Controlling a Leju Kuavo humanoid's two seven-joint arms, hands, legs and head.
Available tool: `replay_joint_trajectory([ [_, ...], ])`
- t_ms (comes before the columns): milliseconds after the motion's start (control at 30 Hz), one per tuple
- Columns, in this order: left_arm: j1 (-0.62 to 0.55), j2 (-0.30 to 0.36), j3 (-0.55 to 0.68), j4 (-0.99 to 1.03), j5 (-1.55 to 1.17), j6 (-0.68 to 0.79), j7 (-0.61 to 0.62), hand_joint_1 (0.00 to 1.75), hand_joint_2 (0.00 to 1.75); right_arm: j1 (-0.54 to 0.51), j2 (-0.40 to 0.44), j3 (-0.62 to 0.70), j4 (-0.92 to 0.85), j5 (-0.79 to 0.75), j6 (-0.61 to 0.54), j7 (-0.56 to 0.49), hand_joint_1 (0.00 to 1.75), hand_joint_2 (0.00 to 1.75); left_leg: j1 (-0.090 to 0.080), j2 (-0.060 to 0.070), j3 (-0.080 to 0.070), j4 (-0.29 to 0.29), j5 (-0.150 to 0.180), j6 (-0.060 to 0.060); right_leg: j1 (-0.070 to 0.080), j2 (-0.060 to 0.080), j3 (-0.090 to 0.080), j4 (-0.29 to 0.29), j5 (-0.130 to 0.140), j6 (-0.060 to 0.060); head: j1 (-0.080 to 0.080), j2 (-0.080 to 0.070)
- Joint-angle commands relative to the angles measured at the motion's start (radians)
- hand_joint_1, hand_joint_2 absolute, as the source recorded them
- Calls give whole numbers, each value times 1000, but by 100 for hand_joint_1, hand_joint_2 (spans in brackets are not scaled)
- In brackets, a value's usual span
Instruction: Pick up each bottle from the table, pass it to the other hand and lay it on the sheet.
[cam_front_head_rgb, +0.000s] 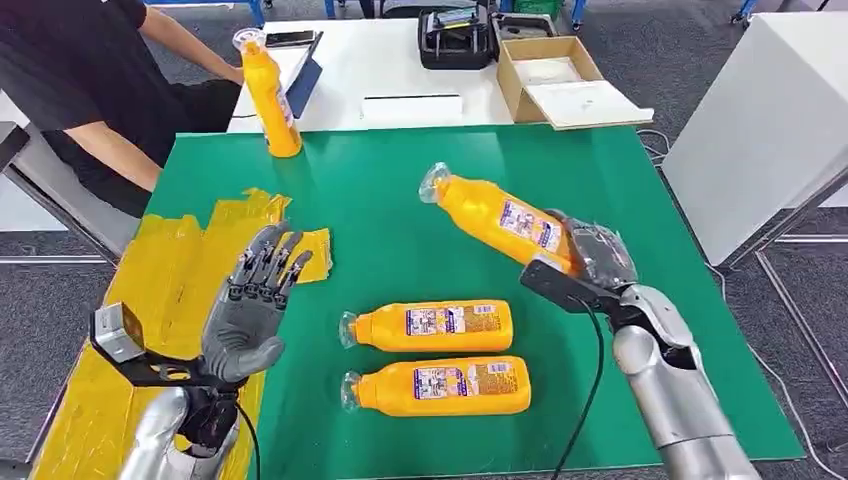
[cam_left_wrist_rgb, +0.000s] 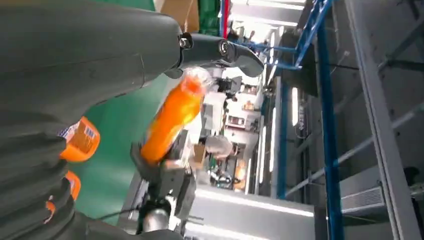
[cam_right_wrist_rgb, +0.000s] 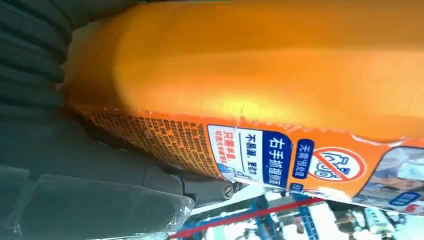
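Note:
My right hand (cam_front_head_rgb: 592, 252) grips an orange bottle (cam_front_head_rgb: 497, 216) by its base and holds it tilted above the green table (cam_front_head_rgb: 400, 200), cap pointing toward my left. That held bottle (cam_right_wrist_rgb: 260, 75) sits close against the right hand (cam_right_wrist_rgb: 75, 190) in the right wrist view, and the left wrist view shows this bottle (cam_left_wrist_rgb: 172, 120) beyond my left hand (cam_left_wrist_rgb: 90, 55). My left hand (cam_front_head_rgb: 252, 310) is raised with fingers spread, holding nothing, beside the yellow sheet (cam_front_head_rgb: 170, 270). Two more bottles (cam_front_head_rgb: 430, 326) (cam_front_head_rgb: 440, 386) lie side by side on the table. Another bottle (cam_front_head_rgb: 268, 95) stands upright at the far edge.
A person in black (cam_front_head_rgb: 90, 80) sits at the far left by the table corner. Behind the green table a white table (cam_front_head_rgb: 400, 60) carries a cardboard box (cam_front_head_rgb: 560, 80) and a black case (cam_front_head_rgb: 456, 38). A white cabinet (cam_front_head_rgb: 770, 130) stands to the right.

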Motion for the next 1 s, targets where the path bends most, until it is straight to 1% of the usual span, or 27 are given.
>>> replay_joint_trajectory([
  [33, -143, 30, -91, 179, 84, -36, 46, 0, 175, -83, 199, 96, 58, -261, -70, -7, 175, 175, -1, 3, 3, 1, -1, -3, 0, 0, 2, 1, -1, 0, 0, 0],
  [100, -168, 18, -104, 203, 89, -35, 45, 0, 175, -46, 224, 122, 19, -291, -103, 8, 175, 175, -1, 2, 3, 1, -1, -3, 0, -2, 2, 1, -1, -1, 0, 0],
  [167, -187, 7, -117, 216, 88, -34, 47, 0, 175, 0, 222, 128, -60, -295, -123, 29, 175, 175, 0, 0, 1, 0, 0, -2, 1, -2, 1, 0, 0, -1, 0, 0],
  [267, -192, 5, -123, 216, 88, -29, 51, 0, 175, 10, 212, 131, -92, -299, -115, 45, 175, 175, -1, -3, 2, 0, -1, -3, 0, -6, 2, 1, -2, 0, 0, 0],
  [300, -191, 6, -123, 215, 88, -28, 51, 0, 175, 11, 208, 130, -97, -301, -113, 48, 175, 175, -1, -2, 1, 0, 0, -3, 0, -5, 1, 0, -2, 0, 0, 0],
  [333, -189, 8, -123, 213, 88, -28, 51, 0, 175, 9, 207, 128, -96, -301, -112, 49, 175, 175, 0, -3, 2, 1, -1, -4, 0, -7, 3, 1, -3, 0, 0, 0],
  [400, -187, 8, -122, 213, 92, -28, 52, 0, 175, 6, 207, 126, -92, -301, -112, 49, 175, 175, -1, -2, 2, 0, 0, -3, 0, -5, 2, 0, -2, 0, 0, 0],
  [500, -203, -6, -124, 226, 103, -15, 64, 0, 175, 12, 230, 133, -112, -317, -102, 44, 175, 175, -1, -2, 3, 1, -1, -4, -1, -7, 3, 1, -3, 0, 0, 0],
  [600, -207, -11, -128, 230, 112, -13, 71, 0, 175, 13, 248, 150, -113, -321, -98, 44, 175, 175, -1, -1, 0, 1, 0, -4, -1, -5, 0, 0, -1, 0, 0, 0],
  [700, -207, -11, -128, 230, 112, -13, 71, 0, 175, 13, 248, 150, -113, -321, -98, 44, 175, 175, -1, -1, 1, 0, 0, -4, -1, -4, 1, 0, -1, 0, 0, 0],
  [833, -206, -10, -127, 230, 112, -13, 70, 0, 175, 13, 246, 149, -112, -321, -98, 44, 175, 175, -1, -3, 2, 1, -1, -4, -1, -6, 2, 1, -2, 0, 0, 0],
  [1000, -205, -11, -127, 228, 112, -12, 70, 0, 175, 14, 249, 148, -110, -328, -96, 43, 175, 175, -1, -2, 0, 0, 0, -3, -1, -4, 0, 0, -1, 0, 0, 0],
])
